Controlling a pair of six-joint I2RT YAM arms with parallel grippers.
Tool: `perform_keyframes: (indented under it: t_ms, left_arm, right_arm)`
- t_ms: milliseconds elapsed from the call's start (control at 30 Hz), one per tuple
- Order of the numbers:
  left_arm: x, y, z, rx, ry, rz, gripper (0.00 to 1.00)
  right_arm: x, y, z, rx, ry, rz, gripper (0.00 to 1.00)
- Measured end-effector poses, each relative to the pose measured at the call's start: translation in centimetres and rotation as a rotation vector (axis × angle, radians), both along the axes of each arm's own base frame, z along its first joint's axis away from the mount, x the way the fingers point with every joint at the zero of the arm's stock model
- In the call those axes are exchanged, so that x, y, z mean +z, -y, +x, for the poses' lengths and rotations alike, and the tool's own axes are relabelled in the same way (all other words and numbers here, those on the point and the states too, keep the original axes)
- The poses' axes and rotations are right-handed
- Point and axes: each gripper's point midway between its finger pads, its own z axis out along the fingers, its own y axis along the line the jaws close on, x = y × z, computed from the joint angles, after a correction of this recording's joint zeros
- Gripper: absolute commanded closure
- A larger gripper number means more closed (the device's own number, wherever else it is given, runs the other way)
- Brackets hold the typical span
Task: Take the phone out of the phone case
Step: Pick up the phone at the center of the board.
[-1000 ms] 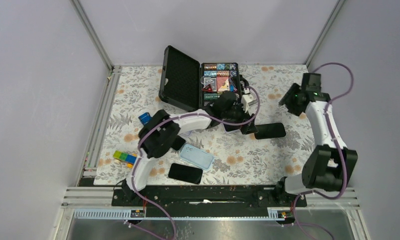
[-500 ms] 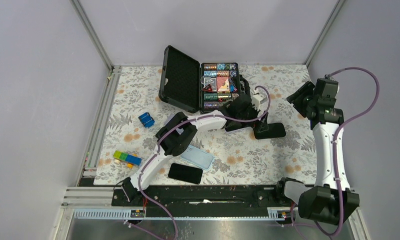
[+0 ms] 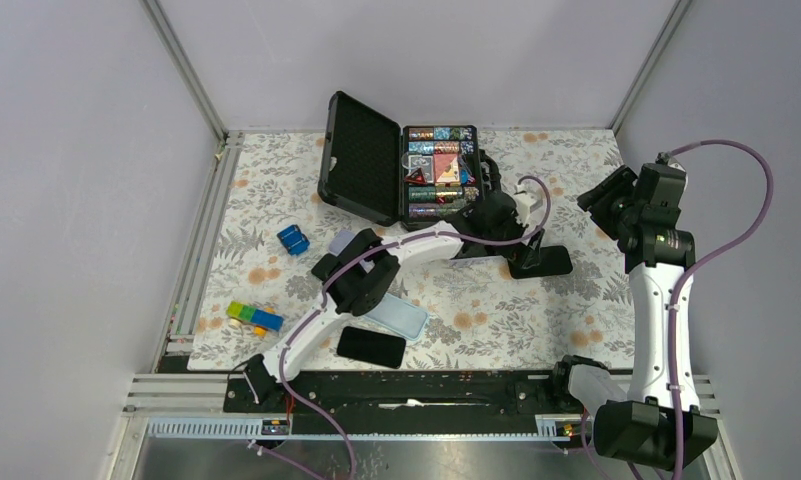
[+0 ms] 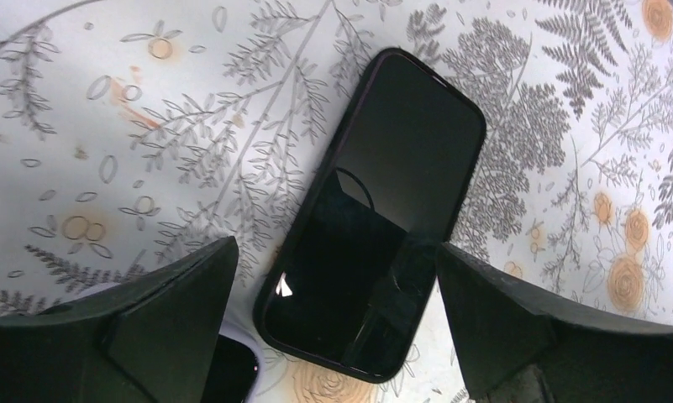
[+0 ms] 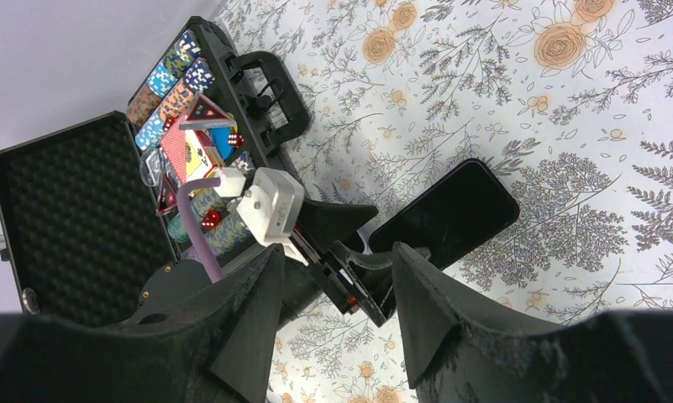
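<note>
A black phone in a dark case (image 3: 544, 262) lies flat on the floral mat, right of centre. It fills the left wrist view (image 4: 375, 201), screen up, and shows in the right wrist view (image 5: 446, 214). My left gripper (image 3: 521, 258) hangs just above its near end, open, with one finger on each side (image 4: 337, 327) and nothing held. It also shows in the right wrist view (image 5: 349, 260). My right gripper (image 3: 606, 198) is open and empty (image 5: 337, 311), raised high to the right of the phone and looking down on it.
An open black chip case (image 3: 396, 170) stands behind the phone. A light blue phone case (image 3: 396, 315) and a bare black phone (image 3: 371, 346) lie near the front. A blue block (image 3: 293, 239) and coloured blocks (image 3: 251, 317) lie at the left.
My left arm has stretched further right, bringing its open gripper over the cased phone's near end. My right arm has risen and swung back toward the right wall.
</note>
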Motion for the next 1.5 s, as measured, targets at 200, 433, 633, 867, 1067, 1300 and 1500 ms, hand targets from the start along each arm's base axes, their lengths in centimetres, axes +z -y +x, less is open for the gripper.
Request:
perform_keyframes:
  t_ms: [200, 433, 633, 867, 1067, 1300, 1500]
  left_arm:
    - [-0.3, 0.6, -2.5, -0.060, 0.032, 0.038, 0.08]
    - [-0.8, 0.5, -4.5, -0.055, 0.113, 0.099, 0.01]
    - [-1.3, 0.0, -5.4, -0.047, 0.210, 0.156, 0.01]
    - [-1.8, -0.3, -5.6, -0.034, 0.287, 0.219, 0.03]
    - [-2.0, -0.5, -5.7, -0.013, 0.305, 0.264, 0.32]
    - [-1.9, -0.4, -5.8, -0.013, 0.319, 0.273, 0.98]
    - [-1.8, -1.2, -6.2, -0.022, 0.299, 0.208, 1.00]
  right_arm:
    - [0.0, 0.0, -0.1, 0.000, -0.002, 0.000, 0.43]
    - [0.5, -0.1, -0.5, 0.001, 0.016, -0.004, 0.43]
    - [0.6, -0.1, -0.5, 0.001, 0.017, -0.005, 0.42]
    - [0.6, 0.0, -0.5, -0.003, 0.017, -0.006, 0.42]
    - [0.6, 0.3, -0.5, -0.011, 0.017, -0.006, 0.42]
    - [0.4, 0.7, -0.6, -0.027, 0.011, -0.001, 0.43]
    - [-0.9, 0.9, -0.5, -0.037, -0.055, 0.019, 0.40]
